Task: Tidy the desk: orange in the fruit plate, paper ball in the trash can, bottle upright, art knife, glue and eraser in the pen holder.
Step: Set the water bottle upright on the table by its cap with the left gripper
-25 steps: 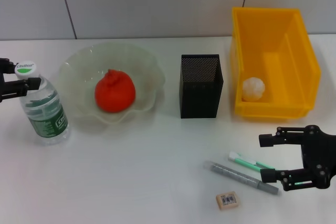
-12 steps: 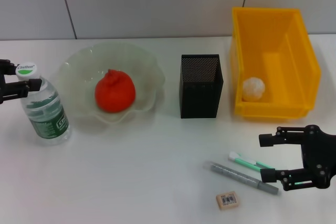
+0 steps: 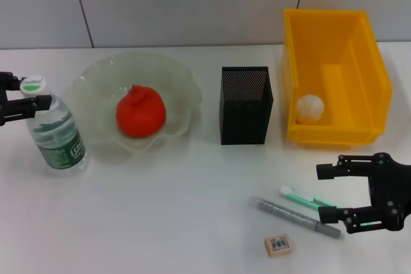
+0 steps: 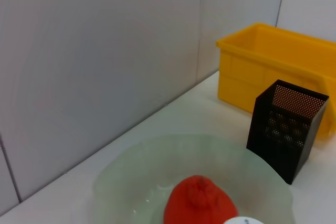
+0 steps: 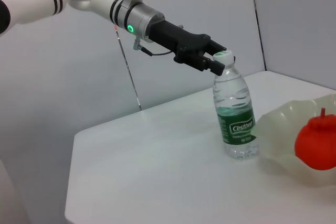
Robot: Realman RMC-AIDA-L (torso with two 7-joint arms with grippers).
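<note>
at far left, the left tool [image 3: 20, 97] pinches the upright bottle's [image 3: 54, 134] cap. at lower right, the right tool [image 3: 329, 192] hangs spread over the knife [image 3: 297, 217].

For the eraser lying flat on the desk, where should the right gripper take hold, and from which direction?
Judging by its pose, grip the eraser across its two longer side faces, coming straight down. It lies flat and low, apart from the grey art knife, so a side approach offers little to hold.
</note>
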